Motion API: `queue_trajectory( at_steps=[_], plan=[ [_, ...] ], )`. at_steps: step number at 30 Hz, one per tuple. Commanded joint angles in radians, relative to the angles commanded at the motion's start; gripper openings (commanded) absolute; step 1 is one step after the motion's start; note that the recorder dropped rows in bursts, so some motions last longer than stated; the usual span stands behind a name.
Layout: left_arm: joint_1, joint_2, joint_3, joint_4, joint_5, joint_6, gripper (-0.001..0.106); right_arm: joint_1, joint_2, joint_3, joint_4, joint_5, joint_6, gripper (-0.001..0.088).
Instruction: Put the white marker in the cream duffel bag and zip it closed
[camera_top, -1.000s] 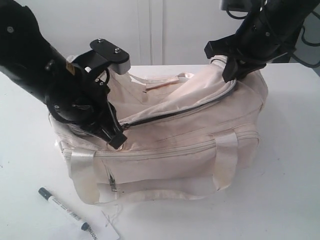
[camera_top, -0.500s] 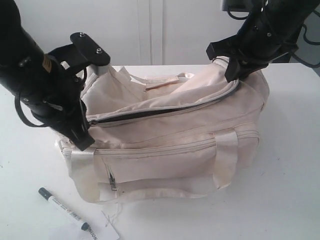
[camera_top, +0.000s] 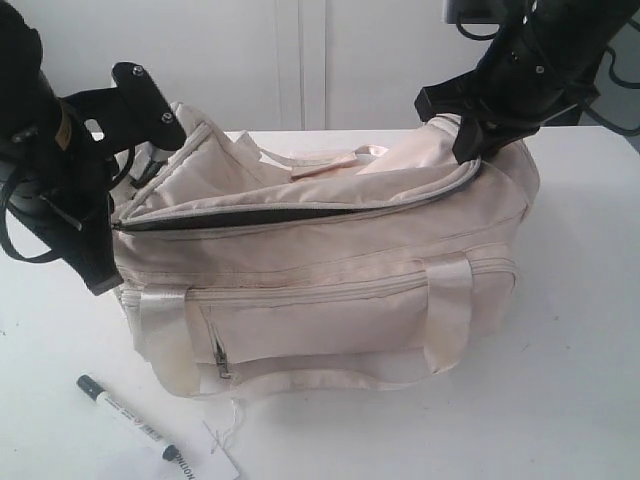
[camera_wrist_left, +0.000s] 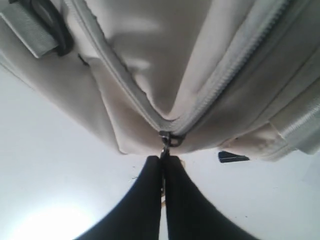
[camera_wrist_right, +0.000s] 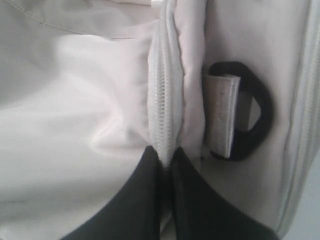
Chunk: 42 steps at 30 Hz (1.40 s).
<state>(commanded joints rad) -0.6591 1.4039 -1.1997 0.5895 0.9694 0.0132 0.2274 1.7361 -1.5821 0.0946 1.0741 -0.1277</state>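
Observation:
The cream duffel bag (camera_top: 330, 290) stands in the middle of the white table. Its top zipper (camera_top: 300, 215) gapes as a dark slit along most of its length. My left gripper (camera_wrist_left: 163, 161) is shut on the zipper pull (camera_wrist_left: 165, 144) at the bag's left end (camera_top: 100, 278). At the bag's right end my right gripper (camera_top: 468, 145) is shut on the zipper edge (camera_wrist_right: 165, 110), beside a black ring (camera_wrist_right: 257, 120). The white marker (camera_top: 128, 418), with dark ends, lies on the table in front of the bag's left corner, apart from both grippers.
A flat white paper tag (camera_top: 215, 462) with black letters lies by the marker's near end. The bag's front pocket zipper (camera_top: 220, 355) hangs at the lower left. A white wall (camera_top: 300, 60) stands behind the table.
My left gripper has moved left along the bag's top with the zipper pull, and the dark slit has lengthened to the bag's left end. The right gripper has kept its hold.

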Motion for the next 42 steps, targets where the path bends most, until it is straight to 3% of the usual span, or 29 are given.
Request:
queue_trajectory(
  at_steps=[8,25,32,42],
  plan=[
    [0.000,0.000,0.000,0.017,-0.025,-0.002,0.000,0.000,0.000,0.000,-0.001,0.000,0.000,0.0000],
    [0.000,0.000,0.000,-0.199,-0.139,0.005,0.000,0.000,0.000,0.000,-0.025,0.021,0.066,0.0000],
    [0.000,0.000,0.000,-0.092,-0.139,0.011,0.000,0.000,0.000,0.000,-0.124,0.054,0.091,0.0000],
    [0.000,0.003,0.000,-0.087,-0.137,0.027,0.000,0.000,0.000,0.000,-0.253,0.085,0.091,0.0000]
  ],
)
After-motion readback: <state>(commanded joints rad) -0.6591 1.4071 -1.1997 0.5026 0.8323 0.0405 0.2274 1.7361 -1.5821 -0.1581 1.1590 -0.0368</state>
